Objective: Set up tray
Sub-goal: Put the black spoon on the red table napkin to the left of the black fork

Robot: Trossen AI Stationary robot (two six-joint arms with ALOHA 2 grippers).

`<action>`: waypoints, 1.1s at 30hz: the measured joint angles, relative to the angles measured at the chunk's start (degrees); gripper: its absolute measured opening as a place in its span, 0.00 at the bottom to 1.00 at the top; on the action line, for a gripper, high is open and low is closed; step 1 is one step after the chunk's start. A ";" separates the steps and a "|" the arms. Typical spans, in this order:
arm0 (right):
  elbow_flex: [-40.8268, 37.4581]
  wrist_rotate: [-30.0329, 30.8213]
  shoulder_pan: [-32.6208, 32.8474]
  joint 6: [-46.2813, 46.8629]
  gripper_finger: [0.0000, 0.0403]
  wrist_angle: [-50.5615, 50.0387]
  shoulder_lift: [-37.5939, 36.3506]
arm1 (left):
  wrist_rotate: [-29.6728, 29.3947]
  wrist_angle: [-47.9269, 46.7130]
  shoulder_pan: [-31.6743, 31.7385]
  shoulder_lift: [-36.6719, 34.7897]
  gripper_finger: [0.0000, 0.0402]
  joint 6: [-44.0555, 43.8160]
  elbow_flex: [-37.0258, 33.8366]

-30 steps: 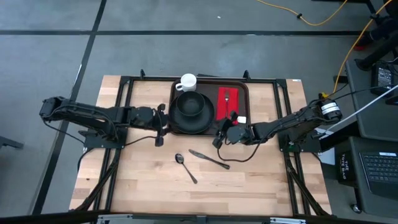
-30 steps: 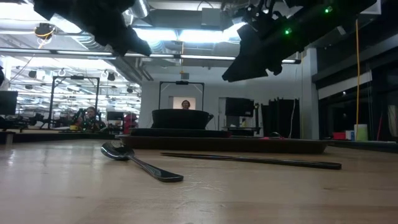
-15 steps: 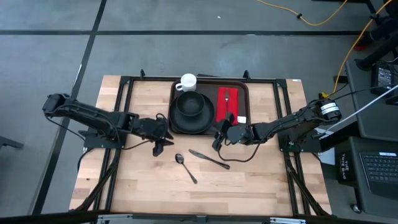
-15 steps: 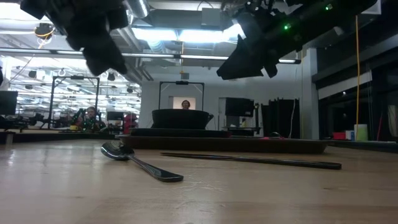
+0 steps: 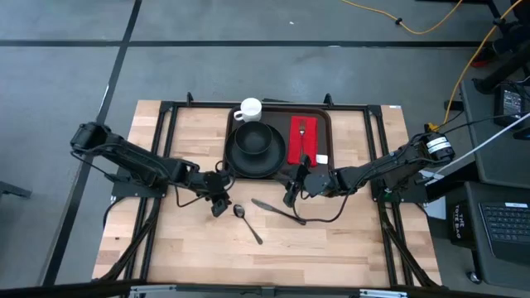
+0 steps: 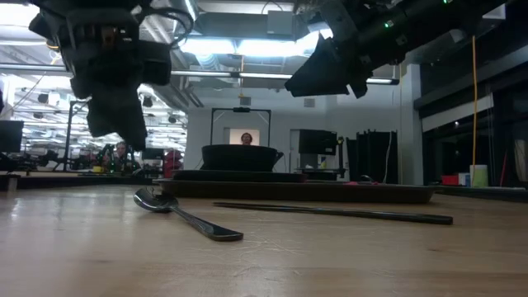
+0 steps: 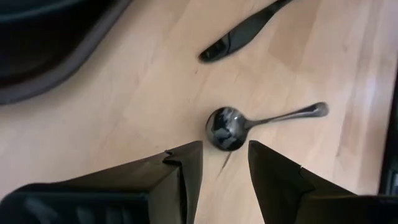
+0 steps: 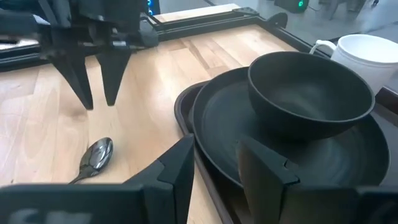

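Note:
The dark brown tray [image 5: 323, 120] lies at the table's far middle. It holds a black plate [image 5: 240, 161] with a black bowl [image 5: 255, 141] on it, a white mug [image 5: 248, 109], and a red napkin [image 5: 306, 142] with a fork on it. A spoon [image 5: 247, 222] and a knife [image 5: 278, 212] lie flat on the wood near the tray. My left gripper [image 5: 219, 207] hangs open just left of the spoon's bowl [image 7: 225, 129], pointing down and clear of it. My right gripper [image 5: 288, 196] hovers open by the tray's near edge, above the knife.
Bare wood [image 5: 331, 248] stretches toward the near edge. Black frame rails [image 5: 157, 165] run along both table sides. In the low view a person [image 6: 246, 139] sits far behind the table. Cables cross the floor at the right.
My left gripper has left the tray's left edge, travelling toward the near edge, sinking toward the spoon. It has rolled and tipped so its fingers point down beside the spoon's bowl. The spoon and knife have stayed put.

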 joint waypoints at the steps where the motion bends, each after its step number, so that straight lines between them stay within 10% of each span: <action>1: 0.00 0.02 -0.01 -0.03 0.31 0.19 0.00 | 0.00 0.05 0.00 0.55 0.30 0.00 0.00; 33: 0.00 0.09 -0.02 -0.03 0.31 0.32 0.00 | 0.56 7.13 0.02 10.77 0.29 -0.82 -0.02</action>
